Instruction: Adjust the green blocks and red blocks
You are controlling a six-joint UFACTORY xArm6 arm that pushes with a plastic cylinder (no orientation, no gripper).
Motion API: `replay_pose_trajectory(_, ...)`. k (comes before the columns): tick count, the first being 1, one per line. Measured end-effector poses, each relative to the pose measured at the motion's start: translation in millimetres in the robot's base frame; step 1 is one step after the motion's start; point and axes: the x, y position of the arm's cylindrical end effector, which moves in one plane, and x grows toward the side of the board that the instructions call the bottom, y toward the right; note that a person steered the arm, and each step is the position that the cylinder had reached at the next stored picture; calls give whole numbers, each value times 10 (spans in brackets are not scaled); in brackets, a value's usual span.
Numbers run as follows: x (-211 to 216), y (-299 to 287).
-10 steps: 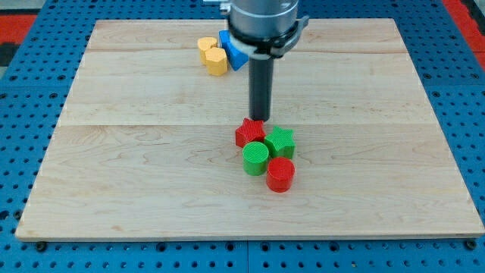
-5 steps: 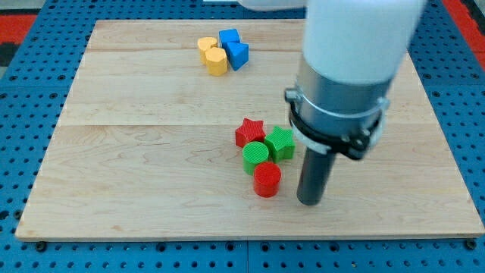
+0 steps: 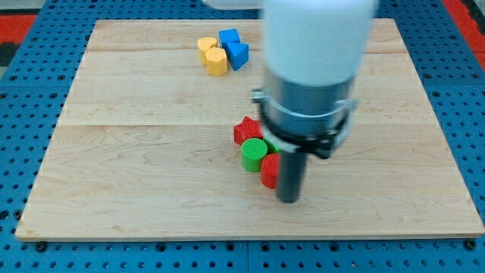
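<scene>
A red star block (image 3: 245, 130) lies near the board's middle. Just below it sits a green cylinder (image 3: 254, 154). A red cylinder (image 3: 269, 170) is below and right of the green one, partly hidden by my rod. The green star block is hidden behind the arm. My tip (image 3: 289, 200) rests on the board right against the red cylinder's right side, below the cluster.
Two yellow blocks (image 3: 212, 55) and two blue blocks (image 3: 233, 47) sit together near the view's top, left of centre. The wooden board (image 3: 114, 167) lies on a blue pegboard surface. The arm's large body hides the board's upper middle right.
My tip has moved left, up against the red cylinder, which shifted slightly up and right in the view. The arm now hides the green star.
</scene>
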Motion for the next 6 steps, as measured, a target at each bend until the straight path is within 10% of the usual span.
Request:
replay_pose_trajectory(4,-166,725)
replay_pose_trajectory(6,-556,-17)
